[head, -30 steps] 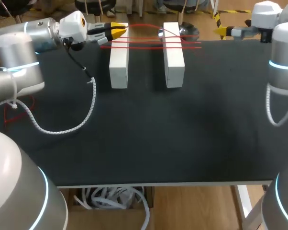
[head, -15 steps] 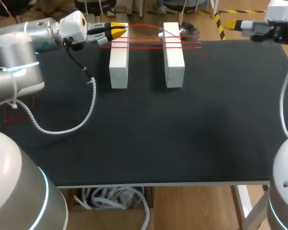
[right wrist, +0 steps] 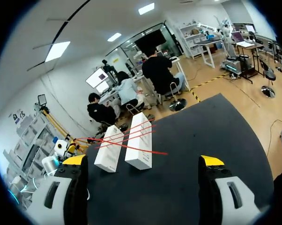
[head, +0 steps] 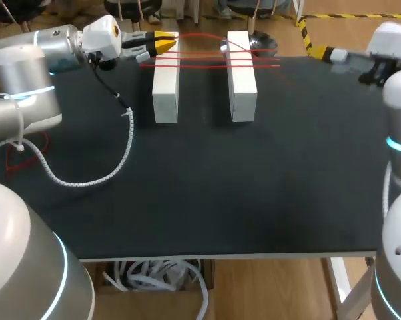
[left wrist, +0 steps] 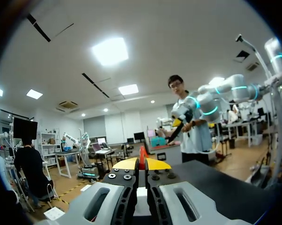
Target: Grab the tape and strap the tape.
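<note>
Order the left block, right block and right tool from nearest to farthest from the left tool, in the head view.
1. Left block, by the left tool.
2. Right block, further right.
3. Right tool, at the far right corner.

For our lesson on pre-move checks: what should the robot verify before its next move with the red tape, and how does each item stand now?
1. Left gripper shut on thin red tape: ok.
2. Right gripper open, empty: ok.
3. Left white rectangular block and right white block parallel: ok.
4. Tape spans both blocks: ok.
5. Right gripper touching tape: not ok, by black table's far edge.
6. Tape tension: cannot tell.
</note>
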You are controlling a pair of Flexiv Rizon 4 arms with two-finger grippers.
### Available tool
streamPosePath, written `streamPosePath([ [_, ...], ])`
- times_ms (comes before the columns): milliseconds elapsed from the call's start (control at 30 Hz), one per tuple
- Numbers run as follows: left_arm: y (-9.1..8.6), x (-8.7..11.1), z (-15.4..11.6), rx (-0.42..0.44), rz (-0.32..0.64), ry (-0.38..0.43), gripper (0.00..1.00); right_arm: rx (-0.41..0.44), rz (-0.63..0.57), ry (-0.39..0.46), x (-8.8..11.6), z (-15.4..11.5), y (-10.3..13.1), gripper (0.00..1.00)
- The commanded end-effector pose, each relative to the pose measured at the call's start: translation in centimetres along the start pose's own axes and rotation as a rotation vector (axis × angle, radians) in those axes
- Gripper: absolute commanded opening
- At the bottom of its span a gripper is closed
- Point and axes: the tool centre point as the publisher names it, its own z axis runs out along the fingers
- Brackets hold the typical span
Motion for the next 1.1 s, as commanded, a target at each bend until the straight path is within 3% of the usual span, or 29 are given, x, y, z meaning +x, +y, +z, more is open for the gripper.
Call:
streamPosePath([
  [33, 0.1, 0.0, 0.0, 0.002, 0.001, -0.001, 0.00, -0.532, 0.007, -0.103, 0.7, 1.3, -2.8, 1.00],
  [367, 0.1, 0.0, 0.0, 0.002, 0.001, -0.001, 0.00, -0.694, 0.039, -0.185, 1.1, 1.4, -5.2, 1.00],
  [533, 0.1, 0.0, 0.0, 0.002, 0.001, -0.001, 0.00, -0.690, 0.030, -0.175, 0.8, 1.1, -6.0, 1.00],
  [633, 0.1, 0.0, 0.0, 0.002, 0.001, -0.001, 0.00, -0.584, 0.036, -0.150, 0.5, 1.1, -5.9, 1.00],
  [1100, 0.1, 0.0, 0.0, 0.002, 0.001, -0.001, 0.00, -0.584, 0.036, -0.150, 0.5, 1.1, -5.9, 1.00],
])
